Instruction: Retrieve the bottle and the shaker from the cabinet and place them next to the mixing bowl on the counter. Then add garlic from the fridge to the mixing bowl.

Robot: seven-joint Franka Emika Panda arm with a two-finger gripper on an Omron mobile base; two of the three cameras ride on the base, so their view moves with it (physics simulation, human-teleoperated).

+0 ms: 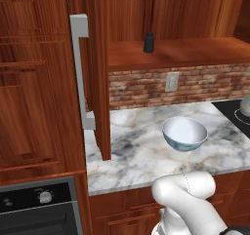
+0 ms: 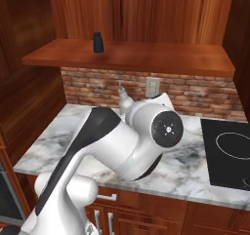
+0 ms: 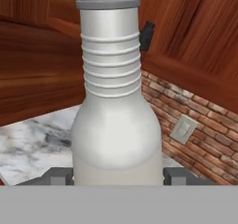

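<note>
The cabinet is found open, its door swung out over the counter. The mixing bowl is seen standing on the counter, nothing yet set beside it. The bottle is off the shelf and clamped in the claw, a finger pressed against each side of its base; in the right base view it is carried above the counter near the bowl. The shaker is left on the cabinet shelf above the bowl. Judged outstanding: bottle placement, shaker retrieval, garlic.
</note>
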